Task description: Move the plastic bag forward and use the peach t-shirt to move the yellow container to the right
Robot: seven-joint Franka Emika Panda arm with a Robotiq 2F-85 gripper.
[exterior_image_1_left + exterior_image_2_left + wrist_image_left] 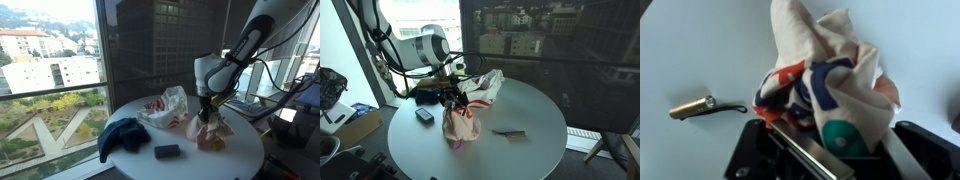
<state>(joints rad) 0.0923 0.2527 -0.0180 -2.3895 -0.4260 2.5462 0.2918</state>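
Round white table [245, 147] [530, 110] by a tall window [60, 60], with city blocks and green slopes outside. White arm [255, 40] bent down over the table top.

Tool [207, 113] [455, 100] [840, 152] pointing straight down and clamped narrow on the t-shirt [211, 133] [462, 123] [830, 70]. Cloth pinched between the black fingers [752, 155], as seen from the wrist.

T-shirt directly under the tool, gathered into a crumpled, upright bundle. Pale peach and soft, narrow at the gripped top and wider below in both exterior views. Lower folds down at the table top; cannot tell whether resting there or hanging just clear. From the wrist, creamy peach cloth rising to a rounded peak, with a print in navy, orange-red and teal green showing among the folds.

Bag [165, 105] [486, 85] just beside the tool, on the window side. Thin, wrinkly, translucent white with red showing through, slumped in a loose heap. Close to the t-shirt; contact between the two not clear.

Flat black block [167, 151] [424, 115] lying on the table near the tool, apart from both bag and t-shirt. Dark blue cloth [122, 135] heaped well apart from the tool, beyond the bag and close to the table's edge.

Small brass-coloured cylinder [695, 105] with a thin dark cord on bare table off to one side of the tool, clear of the t-shirt.
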